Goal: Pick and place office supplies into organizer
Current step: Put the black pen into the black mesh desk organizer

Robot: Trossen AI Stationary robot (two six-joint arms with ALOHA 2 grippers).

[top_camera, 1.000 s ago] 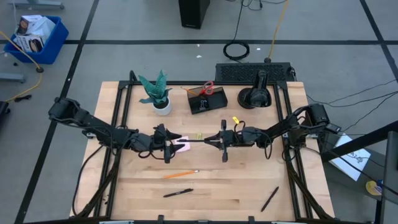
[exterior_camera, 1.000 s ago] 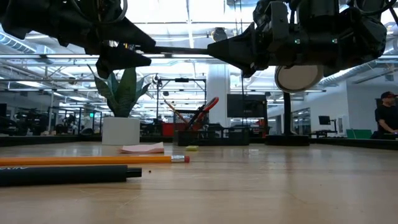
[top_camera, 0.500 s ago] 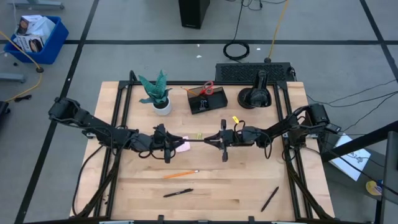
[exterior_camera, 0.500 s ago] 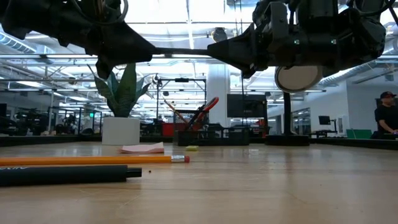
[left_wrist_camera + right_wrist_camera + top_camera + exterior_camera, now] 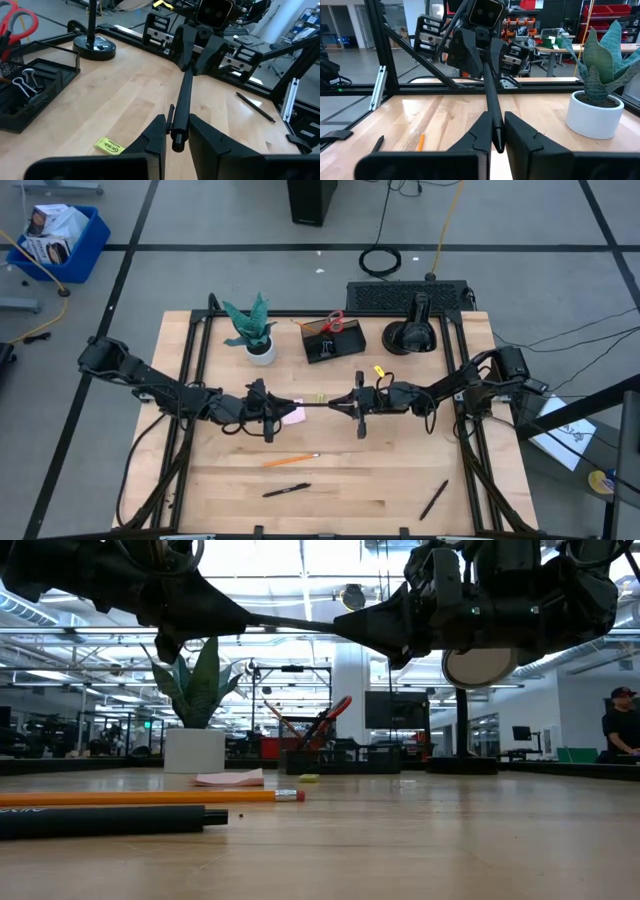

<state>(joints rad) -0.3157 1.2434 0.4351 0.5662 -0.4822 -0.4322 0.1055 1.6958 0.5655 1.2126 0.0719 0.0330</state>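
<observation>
Beneath pen (image 5: 318, 405): yellow piece (image 5: 320, 397).

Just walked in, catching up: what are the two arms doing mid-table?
Both arms are holding one black pen level above the table, mid handover. The right gripper is shut on one end, and the left gripper has just closed on the other. The organizer at the back already holds the red scissors. A pencil and two more pens still lie on the table's near part.

Both arms are stretched toward the table's middle, raised above it; the left gripper (image 5: 283, 407) and right gripper (image 5: 342, 404) are clamped, tips facing each other
</observation>
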